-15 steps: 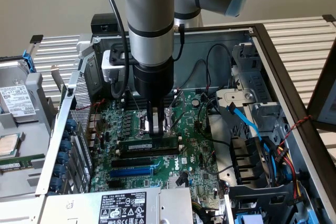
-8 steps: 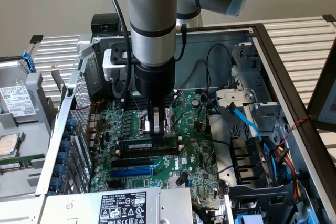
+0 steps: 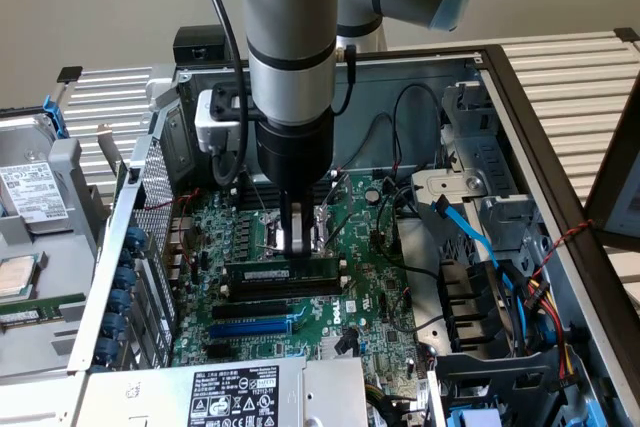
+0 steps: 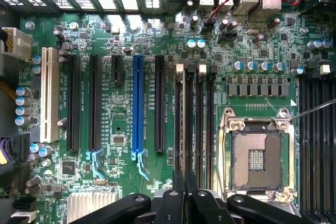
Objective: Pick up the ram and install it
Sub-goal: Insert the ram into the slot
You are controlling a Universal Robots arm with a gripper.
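Right now my claw (image 3: 295,239) hangs straight down inside the open computer case (image 3: 500,77), which lies on its side on the slatted counter (image 3: 570,67). My two fingers are drawn together with almost no gap between them. In the wrist view they meet as a narrow pair (image 4: 184,190) over the bank of long black memory slots (image 4: 195,124).

The ram (image 3: 285,277) stands on its long edge on the motherboard (image 3: 380,307), lengthwise across the exterior view, with its chips and small label facing that camera. My fingertips sit right at its top edge, a little toward the exterior view's right of its middle. I cannot tell whether they pinch that edge or only touch it. The stick looks level and low on the board.

Toward the camera from the ram lies a black slot (image 3: 255,307), then the blue expansion slot (image 3: 250,327), both parallel to the stick. In the wrist view the blue slot (image 4: 138,103) runs between black ones, and the bare processor socket (image 4: 257,156) with its metal frame lies on the other side of the memory slots. A blue cable (image 3: 470,237) loops through the drive bay on the exterior view's right.
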